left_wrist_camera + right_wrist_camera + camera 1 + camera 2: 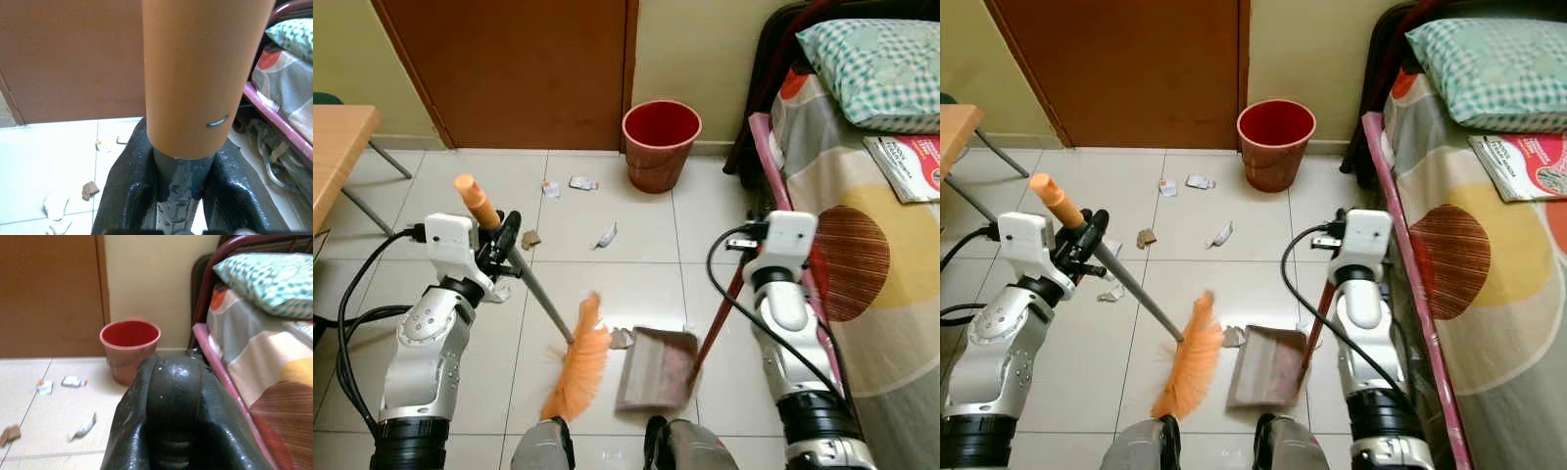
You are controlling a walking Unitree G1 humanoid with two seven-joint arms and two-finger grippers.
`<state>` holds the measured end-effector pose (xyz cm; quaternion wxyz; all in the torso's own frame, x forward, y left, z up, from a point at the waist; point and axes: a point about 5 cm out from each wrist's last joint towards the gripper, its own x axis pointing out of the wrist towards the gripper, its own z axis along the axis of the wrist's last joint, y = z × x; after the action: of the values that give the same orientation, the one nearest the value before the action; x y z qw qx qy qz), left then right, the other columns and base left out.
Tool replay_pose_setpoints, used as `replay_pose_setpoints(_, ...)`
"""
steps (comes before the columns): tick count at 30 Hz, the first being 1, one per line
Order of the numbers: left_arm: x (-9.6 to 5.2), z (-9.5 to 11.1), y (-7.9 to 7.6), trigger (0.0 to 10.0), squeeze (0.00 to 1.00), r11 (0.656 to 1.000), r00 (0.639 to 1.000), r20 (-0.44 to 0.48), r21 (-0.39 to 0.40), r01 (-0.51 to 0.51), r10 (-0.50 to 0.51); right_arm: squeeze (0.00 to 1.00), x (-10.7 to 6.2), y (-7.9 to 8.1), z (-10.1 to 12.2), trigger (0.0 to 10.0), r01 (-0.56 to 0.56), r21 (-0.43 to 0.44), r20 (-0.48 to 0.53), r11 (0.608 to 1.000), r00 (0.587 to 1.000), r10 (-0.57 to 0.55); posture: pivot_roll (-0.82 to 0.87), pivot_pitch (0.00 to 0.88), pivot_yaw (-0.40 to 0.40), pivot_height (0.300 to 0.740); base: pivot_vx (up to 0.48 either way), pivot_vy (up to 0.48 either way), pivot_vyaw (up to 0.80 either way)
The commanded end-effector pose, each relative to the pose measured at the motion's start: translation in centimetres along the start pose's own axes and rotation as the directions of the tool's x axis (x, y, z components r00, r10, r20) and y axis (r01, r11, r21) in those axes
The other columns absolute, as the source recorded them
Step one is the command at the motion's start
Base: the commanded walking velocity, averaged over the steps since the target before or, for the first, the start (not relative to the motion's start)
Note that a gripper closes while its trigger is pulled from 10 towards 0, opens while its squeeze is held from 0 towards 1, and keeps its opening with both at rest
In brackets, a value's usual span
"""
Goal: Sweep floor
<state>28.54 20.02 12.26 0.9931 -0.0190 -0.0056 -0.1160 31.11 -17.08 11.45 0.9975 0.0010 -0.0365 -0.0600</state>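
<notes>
My left gripper [501, 245] is shut on the grey shaft of a broom, just below its orange handle end [475, 201]. The orange bristles [578, 367] rest on the tiled floor beside a brown dustpan [656, 367]. A crumpled scrap [621, 339] lies at the dustpan's mouth. My right gripper [173, 401] is shut on the dustpan's red upright handle [717, 318]. Paper scraps [582, 183] [605, 235] [530, 238] are scattered on the tiles ahead. In the left wrist view the black fingers [127, 191] clamp the broom shaft [181, 188].
A red bin [660, 143] stands against the wall by a brown door [509, 69]. A bed [881, 245] with a pink rail, pillow and magazine runs along the right. A wooden table [337, 147] is at the left. My feet [607, 446] are at the bottom.
</notes>
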Motion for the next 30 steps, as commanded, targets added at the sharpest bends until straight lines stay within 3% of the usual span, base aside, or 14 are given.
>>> replay_pose_setpoints(1,-0.8,-1.7,-0.4,10.0,0.0,1.0,0.998,-0.067,-0.015,0.012,-0.013,0.0,-0.2,-0.7,1.0,10.0,0.0,0.01,0.031,1.0,1.0,0.0,0.04,0.133,-0.042,0.74,0.0,0.0,0.0)
replay_pose_setpoints(5,-1.2,-2.5,-1.0,10.0,0.0,1.0,0.996,-0.084,-0.014,0.026,-0.027,0.0,-0.6,-0.8,0.6,10.0,-0.014,-0.027,0.027,1.0,1.0,0.014,0.03,0.126,-0.04,0.74,0.0,0.0,0.0)
replay_pose_setpoints(9,-0.7,-2.2,-2.7,10.0,0.0,0.995,0.993,-0.067,-0.024,0.097,-0.099,0.0,-0.1,-0.6,0.3,10.0,0.022,-0.105,0.009,0.994,1.0,-0.021,0.04,0.132,-0.037,0.74,0.0,0.0,0.0)
replay_pose_setpoints(14,-0.4,-2.1,-4.1,10.0,0.0,0.984,0.981,-0.068,-0.025,0.178,-0.179,0.0,0.5,-0.1,-0.2,10.0,0.028,-0.122,-0.018,0.992,0.999,-0.031,0.04,0.133,-0.035,0.74,0.0,0.0,0.0)
replay_pose_setpoints(16,-0.3,-2.0,-5.6,10.0,0.0,0.96,0.957,-0.076,-0.034,0.277,-0.279,0.0,1.0,0.6,-0.6,10.0,0.037,-0.137,-0.027,0.99,0.999,-0.041,0.05,0.137,-0.032,0.74,0.0,0.0,0.0)
replay_pose_setpoints(23,-0.5,-1.2,-8.2,10.0,0.0,0.898,0.904,-0.043,-0.146,0.415,-0.425,0.0,1.4,1.5,-0.5,10.0,0.048,-0.166,-0.009,0.985,0.999,-0.05,0.05,0.137,-0.032,0.74,0.0,0.0,0.0)
replay_pose_setpoints(30,-0.9,-0.9,-9.4,10.0,0.0,0.856,0.864,-0.038,-0.166,0.49,-0.502,0.0,1.6,1.7,-0.6,10.0,0.055,-0.169,-0.007,0.984,0.998,-0.057,0.05,0.142,-0.031,0.74,0.0,0.0,0.0)
